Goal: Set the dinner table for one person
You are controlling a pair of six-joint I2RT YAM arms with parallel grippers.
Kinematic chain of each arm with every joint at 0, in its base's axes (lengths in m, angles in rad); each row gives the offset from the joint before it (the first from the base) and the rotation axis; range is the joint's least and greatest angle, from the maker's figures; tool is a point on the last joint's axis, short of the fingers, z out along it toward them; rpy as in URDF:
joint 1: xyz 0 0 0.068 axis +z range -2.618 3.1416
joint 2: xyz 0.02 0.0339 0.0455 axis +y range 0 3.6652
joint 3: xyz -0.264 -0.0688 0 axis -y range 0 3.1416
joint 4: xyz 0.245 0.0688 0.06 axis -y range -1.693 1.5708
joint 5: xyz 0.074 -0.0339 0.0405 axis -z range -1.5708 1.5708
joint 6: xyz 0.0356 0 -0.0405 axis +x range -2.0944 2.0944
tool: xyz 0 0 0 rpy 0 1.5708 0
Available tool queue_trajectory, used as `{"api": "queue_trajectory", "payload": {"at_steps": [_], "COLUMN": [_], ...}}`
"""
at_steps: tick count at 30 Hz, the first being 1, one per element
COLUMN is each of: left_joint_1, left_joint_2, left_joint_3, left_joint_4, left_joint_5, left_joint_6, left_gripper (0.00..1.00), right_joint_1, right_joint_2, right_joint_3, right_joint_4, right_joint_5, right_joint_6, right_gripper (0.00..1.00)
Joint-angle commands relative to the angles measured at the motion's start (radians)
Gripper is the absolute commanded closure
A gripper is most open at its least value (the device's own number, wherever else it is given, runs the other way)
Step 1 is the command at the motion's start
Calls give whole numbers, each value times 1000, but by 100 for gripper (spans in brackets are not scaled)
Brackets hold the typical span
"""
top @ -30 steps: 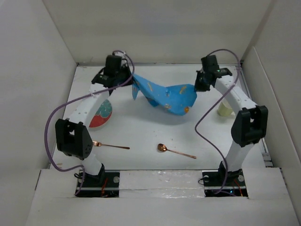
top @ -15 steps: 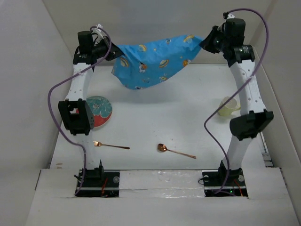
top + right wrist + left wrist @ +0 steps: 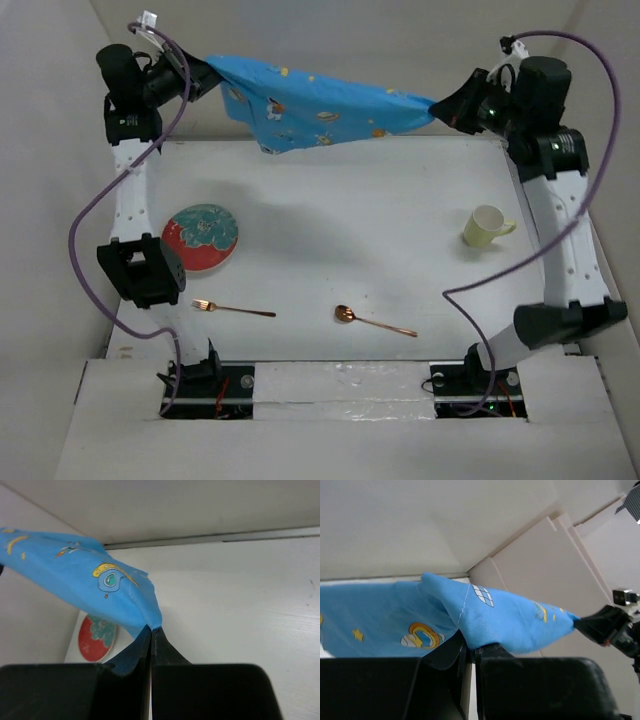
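Jaws on the left arm [image 3: 133,190] and right arm [image 3: 563,225] are each clamping one end of the blue placemat [image 3: 310,106], holding it stretched above the far edge of the white counter [image 3: 350,230].

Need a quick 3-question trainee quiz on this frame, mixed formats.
1. True or false: the placemat lies flat on the table.
2. Which lies nearest the plate: A fork, B spoon, C cup?
3. What do the left gripper and right gripper hold?
Key: 1 false, it hangs stretched above the table; 2 A; 3 the placemat, one end each.
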Motion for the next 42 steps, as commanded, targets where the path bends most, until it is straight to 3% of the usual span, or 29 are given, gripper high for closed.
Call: {"api": "queue_trajectory", "payload": {"at_steps": [1, 5, 10, 12, 15, 16, 17, 20, 23, 24, 25, 26, 27, 28, 29, 32, 33, 34, 37, 39, 42], "left_joint_1": [4, 4, -59, -123, -192, -204, -215, -261, -293, -294, -303, -303, -303, -313, -314, -329, -344, -359, -450, -519, -519], "left_joint_2": [-115, -137, 7, 146, 344, 384, 411, 443, 377, 307, 199, 198, 69, 0, -97, -218, -279, -310, -382, -391, -391], "left_joint_3": [49, 31, 94, 159, 267, 285, 298, 299, 248, 159, -10, -12, -223, -328, -506, -785, -837, -880, -986, -1021, -1093], "left_joint_4": [82, 70, -134, -268, -390, -418, -430, -501, -593, -614, -574, -531, -485, -442, -387, -337, -331, -326, -349, -384, -349], "left_joint_5": [56, 65, 31, -34, -157, -198, -217, -313, -476, -517, -586, -616, -646, -673, -735, -781, -789, -798, -886, -994, -1035], "left_joint_6": [-2, 9, 171, 245, 328, 349, 356, 429, 523, 535, 544, 543, 534, 522, 499, 459, 442, 419, 376, 347, 269], "left_gripper": [100, 100, 100, 90, 63, 46, 39, 26, 26, 28, 43, 43, 60, 92, 100, 100, 94, 73, 54, 51, 47], "right_joint_1": [61, 72, 40, 17, -12, -13, -25, -39, -48, -48, -48, -48, -48, -48, -57, -57, -57, -57, -57, -57, -48], "right_joint_2": [-164, -235, -246, -223, -173, -159, -143, -97, -68, -59, -53, -57, -63, -73, -79, -80, -85, -89, -100, -102, -109], "right_joint_3": [-82, -168, -410, -525, -625, -636, -645, -682, -728, -736, -754, -768, -782, -796, -822, -839, -842, -846, -859, -859, -853], "right_joint_4": [72, 29, 95, 152, 215, 216, 212, 210, 222, 221, 224, 228, 238, 241, 245, 247, 248, 250, 258, 264, 270], "right_joint_5": [-42, -53, 5, 39, 77, 79, 112, 137, 143, 146, 154, 158, 160, 163, 160, 149, 148, 143, 128, 111, 88], "right_joint_6": [-10, 17, 22, 22, 27, 21, 19, 19, 16, 11, 5, 5, 4, 1, -7, -19, -21, -19, -16, -15, -21], "right_gripper": [100, 100, 100, 100, 100, 100, 100, 100, 100, 100, 100, 100, 100, 100, 100, 100, 100, 100, 100, 100, 100]}}
